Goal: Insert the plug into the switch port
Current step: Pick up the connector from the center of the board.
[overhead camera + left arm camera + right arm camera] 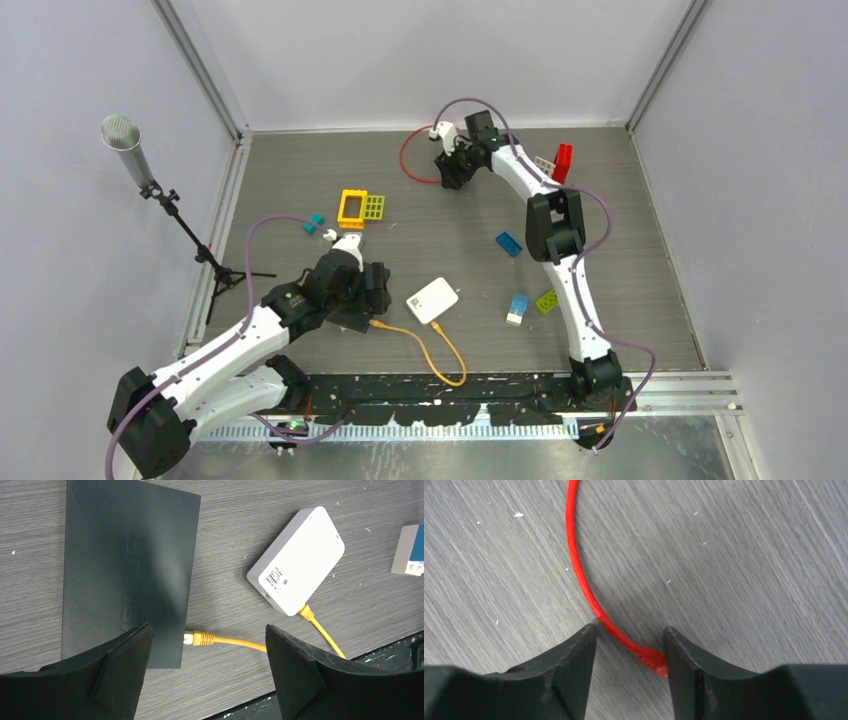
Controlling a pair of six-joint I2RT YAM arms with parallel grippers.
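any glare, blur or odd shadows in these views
Top external: even, soft light, no glare on the table. Left wrist: sharp, with a darker diagonal band across the black switch. Right wrist: the red cable is crisp, with a soft shadow on the wood to its right.

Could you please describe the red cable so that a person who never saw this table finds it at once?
Go to the far side of the grey table, where the right arm's end effector points down. The red cable curves there, its plug end between the fingers. The orange cable, the only other one, lies near the front, plugged into the white box.
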